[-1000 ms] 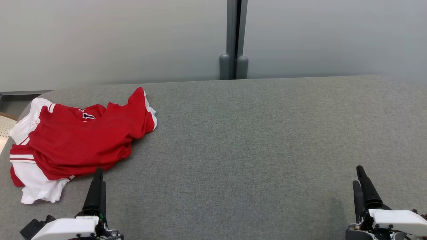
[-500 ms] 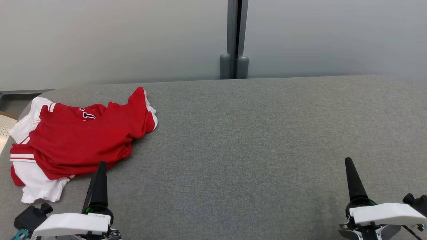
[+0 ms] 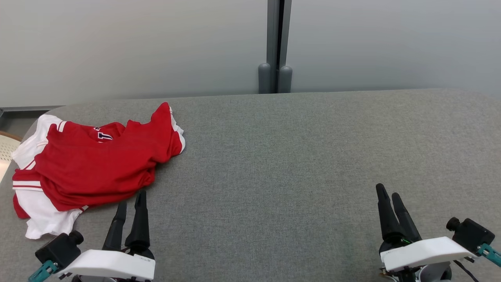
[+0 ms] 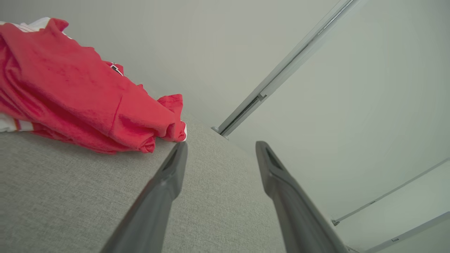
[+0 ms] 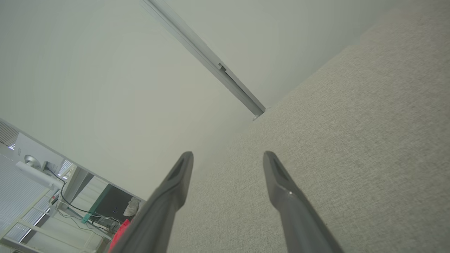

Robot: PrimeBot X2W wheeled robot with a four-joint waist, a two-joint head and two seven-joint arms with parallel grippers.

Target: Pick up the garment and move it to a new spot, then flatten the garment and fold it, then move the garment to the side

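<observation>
The left gripper (image 3: 132, 198) hovers well above the grey fabric-covered bench (image 3: 293, 156) with its two dark fingers parted to a moderate gap and nothing between them. In the left wrist view the left gripper (image 4: 222, 144) has red cloth, bare bench (image 4: 52, 196) and pale wall beyond its fingertips. The red and white jersey (image 3: 90, 168) lies crumpled on the bench just ahead of this gripper and off to its left. Its near red hem sits close beyond the fingertips, and the rest spreads away to the left as far as the bench's rounded corner. From the left wrist camera the jersey (image 4: 70, 95) is a rumpled red mound to the left of the left finger, with a strip of grey fabric between cloth and finger, so the two are apart. Its body is red, with white sleeves striped red showing at the far left and near left edges. A bunched fold with white trim rises at the end nearest the bench's middle. The right gripper (image 3: 387, 190) is well apart from the jersey, far to the right of the left gripper. Its fingers are also spread to a moderate gap and hold nothing. In its own wrist view the right gripper (image 5: 227, 153) points across bare bench (image 5: 351, 140). Beyond both grippers, at the bench's far edge, stands a pale wall panel (image 3: 137, 47) split by a grey vertical post (image 3: 278, 39).
</observation>
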